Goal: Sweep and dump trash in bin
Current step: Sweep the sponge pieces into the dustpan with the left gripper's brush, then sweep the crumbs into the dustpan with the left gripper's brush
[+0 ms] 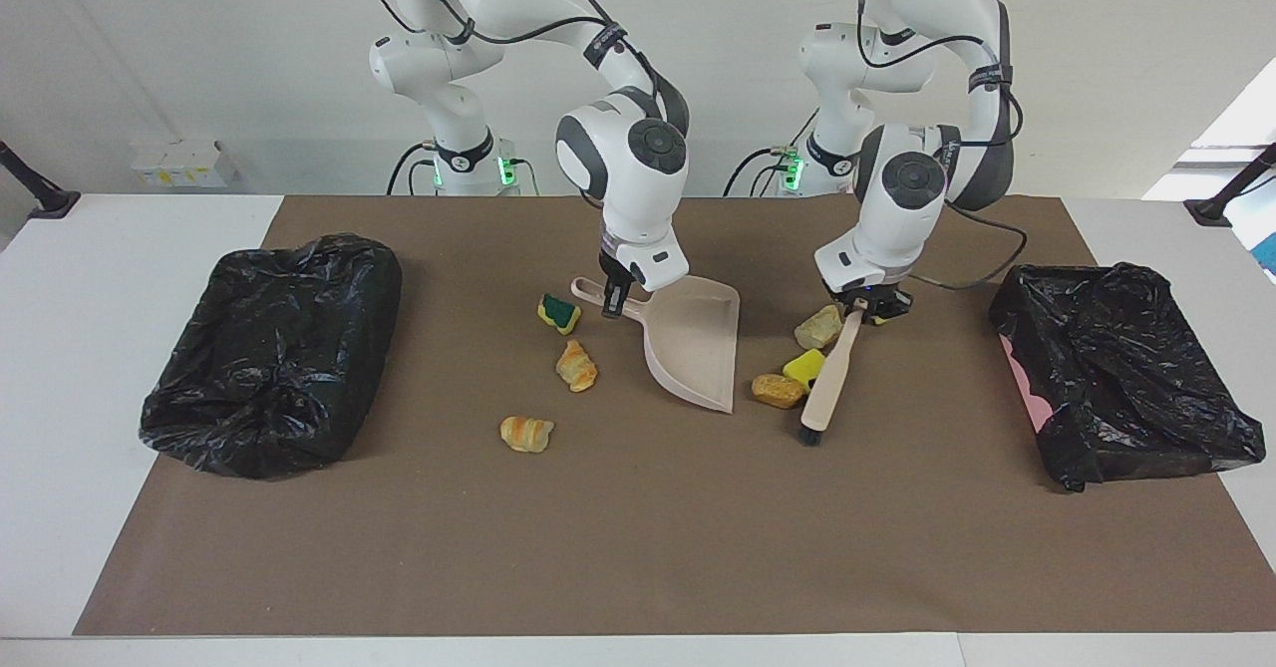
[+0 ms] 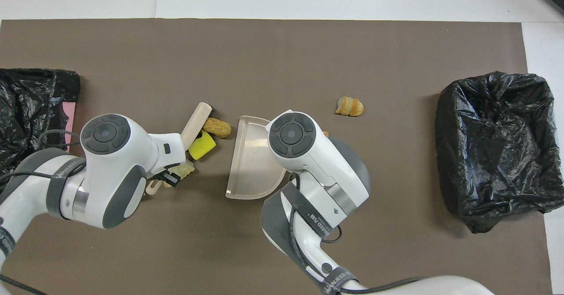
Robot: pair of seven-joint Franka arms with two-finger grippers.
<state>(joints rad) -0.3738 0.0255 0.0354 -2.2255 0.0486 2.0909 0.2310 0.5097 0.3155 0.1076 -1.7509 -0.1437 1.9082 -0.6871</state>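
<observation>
Two soft yellow-and-tan lumps (image 1: 790,379) touch the flat, bristled brush (image 1: 829,378).

Beige plastic dustpan (image 1: 698,343); beige wooden-looking brush (image 1: 829,373), black bristles; green-topped yellow sponge (image 1: 559,313); tan-orange croissant lump (image 1: 526,434); glossy black bin liner (image 1: 274,348); brown table mat (image 1: 638,537).

**Two high cameras, turned half a turn from each other**

The facing view looks from high across the table (image 1: 638,547) toward the robots, so both arm bases stand at its top. It is far enough to show the whole brown mat (image 1: 638,507) and both black bins. The overhead view looks steeply down from above the robots' end, closer in. Both views share the mat's middle with the dustpan (image 1: 698,343) and the brush (image 1: 827,378).
</observation>
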